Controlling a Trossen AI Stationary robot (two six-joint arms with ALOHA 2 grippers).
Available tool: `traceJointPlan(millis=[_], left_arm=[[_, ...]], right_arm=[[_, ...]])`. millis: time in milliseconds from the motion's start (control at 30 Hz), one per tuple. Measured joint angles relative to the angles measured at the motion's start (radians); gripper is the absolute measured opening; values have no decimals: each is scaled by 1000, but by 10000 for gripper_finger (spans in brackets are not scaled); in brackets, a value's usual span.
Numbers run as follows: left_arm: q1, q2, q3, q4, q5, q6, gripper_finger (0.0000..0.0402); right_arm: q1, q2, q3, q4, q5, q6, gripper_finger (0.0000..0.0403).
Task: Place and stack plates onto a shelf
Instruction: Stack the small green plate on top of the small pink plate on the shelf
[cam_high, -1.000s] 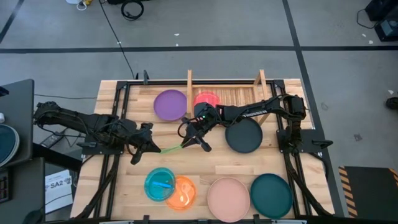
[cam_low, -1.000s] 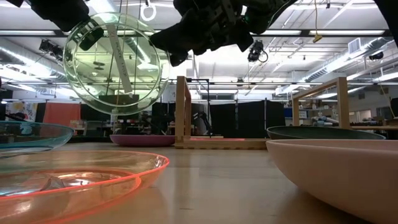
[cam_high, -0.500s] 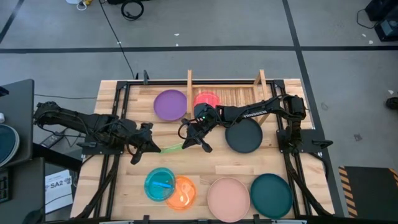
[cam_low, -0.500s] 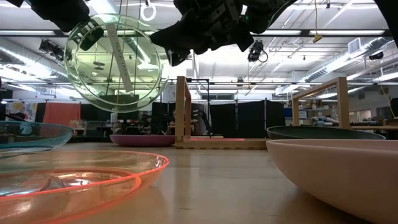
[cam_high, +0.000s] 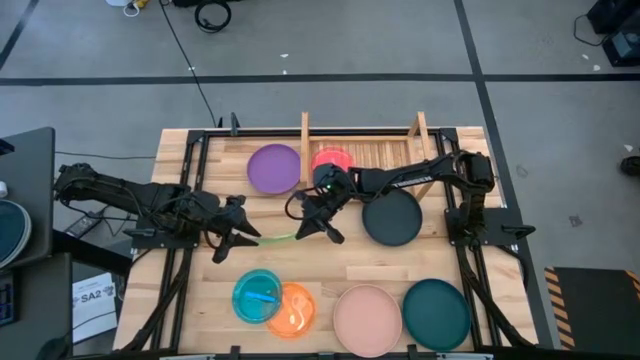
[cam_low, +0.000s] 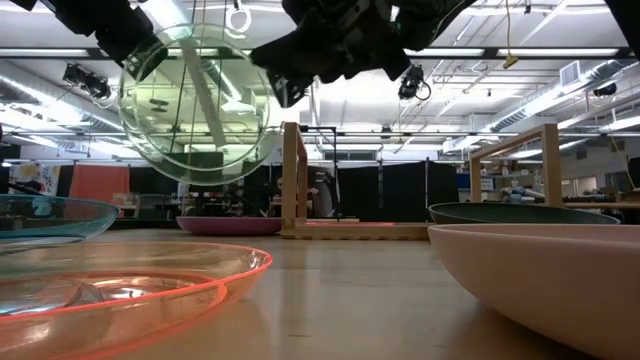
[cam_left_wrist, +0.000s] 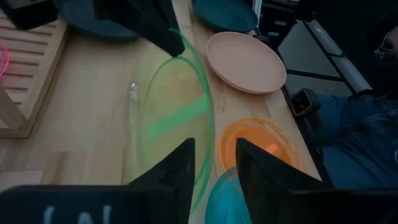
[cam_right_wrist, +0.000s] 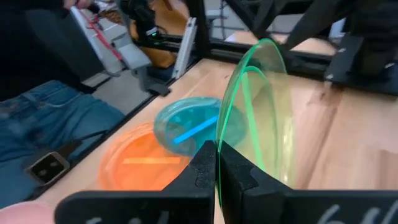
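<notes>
Held on edge above the table, the green plate (cam_high: 280, 237) is pinched by the right gripper (cam_high: 316, 229), while the left gripper (cam_high: 243, 238) stands released beside the blue plate (cam_high: 257, 295) and orange plate (cam_high: 293, 309).

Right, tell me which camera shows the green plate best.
The low view: the green plate faces it as a full disc, held in the air. The high view shows only its thin edge. The right wrist view shows the right gripper pinching its rim; the left wrist view a tall oval.

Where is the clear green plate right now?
In the high view the green plate hangs on edge above the table's middle, between the two grippers. The right gripper pinches its rim, the left gripper stands open beside it, and the purple plate lies behind.
</notes>
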Motion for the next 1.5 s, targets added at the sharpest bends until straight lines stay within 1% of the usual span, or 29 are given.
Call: traceJointPlan(millis=[233,467,533,600,633,767,900,1000,1067,1133,1333,1500], left_arm=[[0,0,0,0,0,-1,146],[0,0,0,0,-1,-1,146],[0,0,0,0,-1,-2,146],[0,0,0,0,-1,-1,146],[0,0,0,0,-1,-2,146],[0,0,0,0,-1,-2,146],[0,0,0,1,-1,-2,146],[0,0,0,0,-1,-2,146],[0,0,0,1,-1,-2,146],[0,0,0,2,-1,-2,146],[0,0,0,2,-1,-2,146],[0,0,0,2,-1,-2,146]], right_arm=[[-3,-99,0,-239,5,-7,8],[-3,-252,0,-535,8,-8,8],[-3,-303,0,-617,33,-8,8],[-3,-355,0,-693,102,-8,8],[-3,-382,0,-725,153,-8,8],[-4,-478,0,-815,418,-9,8],[-18,-536,0,-842,706,-9,8],[-41,-540,0,-843,884,-9,8],[-67,-521,0,-830,951,-10,8],[-102,-487,0,-821,970,-17,8],[-199,-343,0,-756,974,-111,9],[-246,-222,0,-675,974,-153,9]])
